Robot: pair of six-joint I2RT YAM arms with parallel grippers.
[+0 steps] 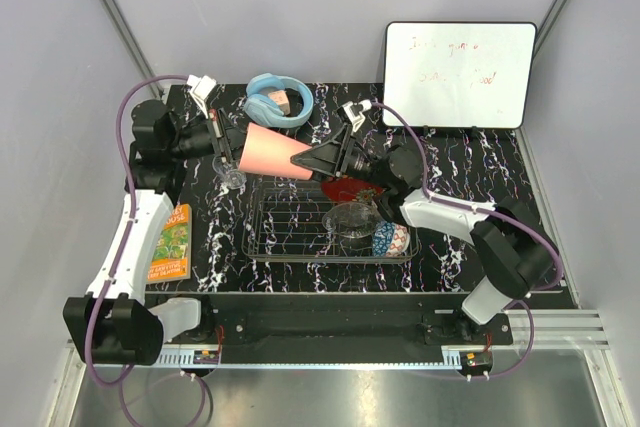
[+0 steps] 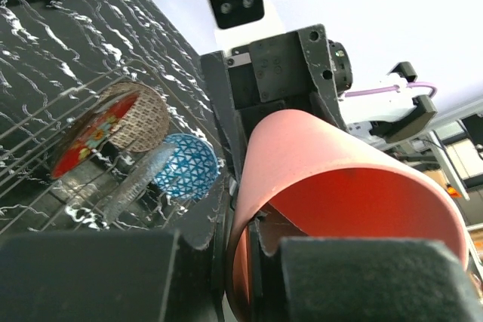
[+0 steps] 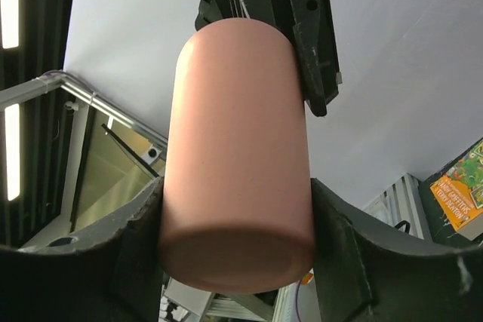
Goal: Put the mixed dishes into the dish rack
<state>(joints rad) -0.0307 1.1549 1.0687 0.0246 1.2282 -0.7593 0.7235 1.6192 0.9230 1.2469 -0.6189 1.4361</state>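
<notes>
The salmon-pink cup hangs on its side above the table, behind the dish rack. My left gripper is shut on its rim, one finger inside and one outside. My right gripper is shut on its base, a finger pressed to each side. The clear glass bowl and blue patterned bowl are in the rack's right end. The red lacquer dish and beige bowl lean at the rack's far side. The small glass tumbler stands on the table under my left gripper.
Light blue headphones lie at the back of the black marbled table. A whiteboard stands at the back right. An orange book lies at the left edge beside my left arm. The rack's left half holds no dishes.
</notes>
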